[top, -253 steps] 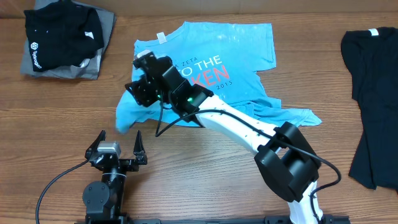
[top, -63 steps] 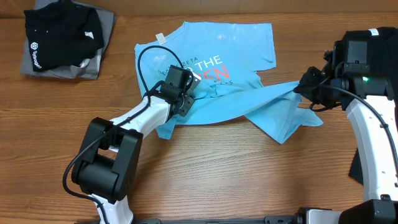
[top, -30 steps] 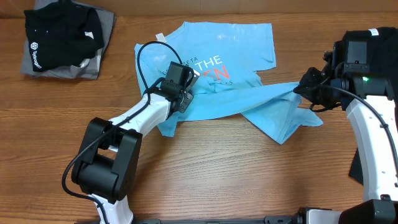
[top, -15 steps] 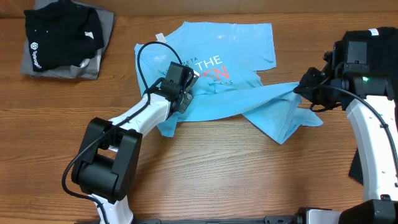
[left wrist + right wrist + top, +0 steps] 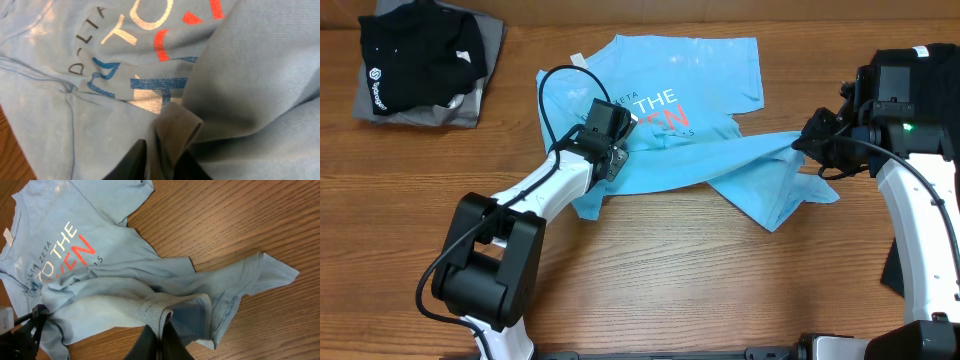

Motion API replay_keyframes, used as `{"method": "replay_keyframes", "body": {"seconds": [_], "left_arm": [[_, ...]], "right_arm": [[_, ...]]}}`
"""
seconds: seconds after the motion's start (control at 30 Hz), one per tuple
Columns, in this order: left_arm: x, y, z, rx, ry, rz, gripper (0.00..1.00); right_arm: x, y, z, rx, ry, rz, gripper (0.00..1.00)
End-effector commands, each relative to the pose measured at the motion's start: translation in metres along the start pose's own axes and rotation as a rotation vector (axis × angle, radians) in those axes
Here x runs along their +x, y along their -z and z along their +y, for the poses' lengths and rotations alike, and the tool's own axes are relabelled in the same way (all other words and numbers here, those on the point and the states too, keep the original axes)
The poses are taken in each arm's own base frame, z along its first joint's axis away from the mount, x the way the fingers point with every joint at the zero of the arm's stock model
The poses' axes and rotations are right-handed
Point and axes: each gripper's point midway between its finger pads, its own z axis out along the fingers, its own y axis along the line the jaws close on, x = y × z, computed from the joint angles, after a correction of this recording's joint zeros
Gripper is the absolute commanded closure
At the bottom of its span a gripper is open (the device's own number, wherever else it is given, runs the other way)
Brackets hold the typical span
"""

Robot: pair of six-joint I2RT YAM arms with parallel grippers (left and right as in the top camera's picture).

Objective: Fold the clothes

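On the wooden table (image 5: 650, 270), the right gripper (image 5: 160, 330) pinches an edge of the light blue T-shirt (image 5: 690, 60); the left gripper (image 5: 162, 152), barely parted, straddles a raised fold, its grip unclear.

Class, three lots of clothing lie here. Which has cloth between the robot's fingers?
The light blue T-shirt in the middle: folds sit between the left fingers and right fingers. The folded black pile and black garment are not gripped.

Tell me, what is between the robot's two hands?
The blue shirt, bunched and stretched from the left hand to the right hand. The overhead view shows it.
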Motion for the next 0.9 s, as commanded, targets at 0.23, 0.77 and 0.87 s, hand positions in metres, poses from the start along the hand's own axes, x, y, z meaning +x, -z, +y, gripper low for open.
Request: {"method": "replay_keyframes", "body": {"seconds": [0.23,0.77,0.87], "left_arm": [[-0.017,0.017,0.014,-0.033,0.016,-0.044,0.84],[-0.017,0.029,0.016,-0.032,0.016,-0.043,0.72],[-0.013,0.029,0.015,-0.028,0.013,-0.027,0.8]], "right_arm": [[-0.006,0.005,0.003,-0.003,0.002,-0.027,0.96],[-0.006,0.005,0.003,-0.004,0.002,-0.028,0.95],[-0.006,0.005,0.003,-0.003,0.002,-0.027,0.95]]}}
